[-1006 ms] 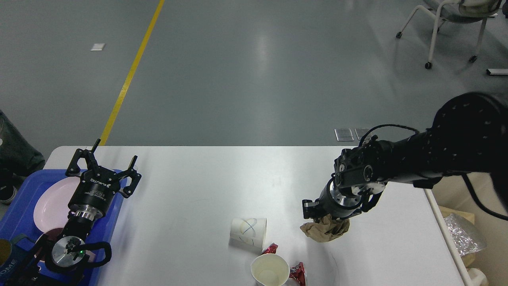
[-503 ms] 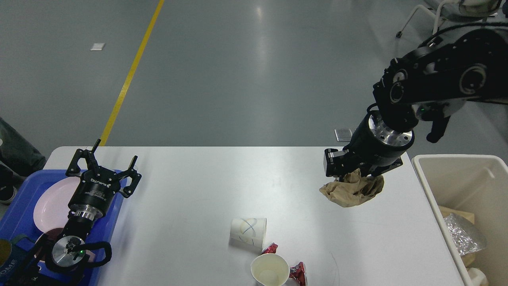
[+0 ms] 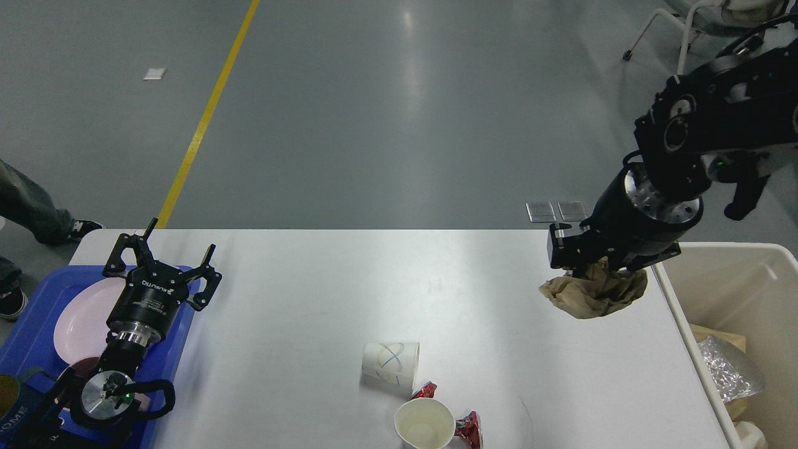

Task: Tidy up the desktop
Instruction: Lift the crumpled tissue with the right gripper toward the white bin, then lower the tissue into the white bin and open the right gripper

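Observation:
The white desktop (image 3: 312,293) fills the lower part of the head view. My right gripper (image 3: 600,269) is shut on a crumpled brown paper wad (image 3: 592,294), held in the air above the desktop's right edge, just left of the beige bin (image 3: 742,274). My left gripper (image 3: 161,255) stands open over the far edge of the blue tray (image 3: 31,337), with nothing between its fingers. A white paper cup (image 3: 391,364) lies on its side near the front. Another paper cup (image 3: 424,424) stands upright beside red wrappers (image 3: 467,429).
The beige bin at the right holds a silver foil bag (image 3: 729,368) and cardboard. A pink plate (image 3: 78,324) sits in the blue tray. A person's legs (image 3: 31,212) stand at the far left. A chair (image 3: 704,37) is at the back right.
My right arm lifted the brown paper wad off the desktop and carried it up and right, toward the beige bin. The person's legs at the left shifted. My left arm stayed still.

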Controlling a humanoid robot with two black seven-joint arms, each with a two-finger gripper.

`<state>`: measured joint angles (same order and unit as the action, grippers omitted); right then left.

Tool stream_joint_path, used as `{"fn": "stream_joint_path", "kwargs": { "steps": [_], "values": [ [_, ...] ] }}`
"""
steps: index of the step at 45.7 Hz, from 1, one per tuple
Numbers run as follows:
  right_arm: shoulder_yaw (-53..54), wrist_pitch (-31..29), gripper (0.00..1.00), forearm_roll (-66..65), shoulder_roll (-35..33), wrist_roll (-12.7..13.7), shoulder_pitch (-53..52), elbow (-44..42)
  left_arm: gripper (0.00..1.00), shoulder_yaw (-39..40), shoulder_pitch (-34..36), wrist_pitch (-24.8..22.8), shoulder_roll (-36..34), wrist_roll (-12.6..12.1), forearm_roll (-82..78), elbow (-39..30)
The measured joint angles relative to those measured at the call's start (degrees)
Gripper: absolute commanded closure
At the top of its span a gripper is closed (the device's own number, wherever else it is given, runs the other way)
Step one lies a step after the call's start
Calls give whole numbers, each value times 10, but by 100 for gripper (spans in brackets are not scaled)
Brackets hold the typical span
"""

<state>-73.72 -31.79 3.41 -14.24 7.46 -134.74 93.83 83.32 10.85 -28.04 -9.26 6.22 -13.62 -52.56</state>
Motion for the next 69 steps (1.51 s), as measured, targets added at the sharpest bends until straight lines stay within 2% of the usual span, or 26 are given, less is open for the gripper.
{"fn": "stream_joint_path", "kwargs": {
  "steps": [7, 17, 27, 36, 43, 53, 56, 60, 69],
  "values": [
    [-71, 19, 100, 3, -40, -2, 19, -29, 4, 0, 0, 0, 0, 0, 0, 0],
    [-118, 20, 100, -4, -137, -3, 120, -140, 4, -1, 0, 0, 0, 0, 0, 0],
    [-87, 19, 100, -8, -206, -5, 310, -322, 4, -1, 0, 0, 0, 0, 0, 0],
    [34, 28, 100, -8, -246, -7, 535, -528, 4, -1, 0, 0, 0, 0, 0, 0],
    [153, 94, 100, -7, -238, -7, 711, -657, 4, 0, 0, 0, 0, 0, 0, 0],
    [206, 306, 100, -2, -147, -5, 898, -759, 4, 0, 0, 0, 0, 0, 0, 0],
    [208, 344, 100, 1, -117, -5, 934, -791, 4, 0, 0, 0, 0, 0, 0, 0],
    [210, 366, 100, 3, -86, -4, 965, -826, 4, 0, 0, 0, 0, 0, 0, 0],
    [218, 375, 100, 7, -48, -2, 1006, -857, 4, 0, 0, 0, 0, 0, 0, 0]
  ]
}}
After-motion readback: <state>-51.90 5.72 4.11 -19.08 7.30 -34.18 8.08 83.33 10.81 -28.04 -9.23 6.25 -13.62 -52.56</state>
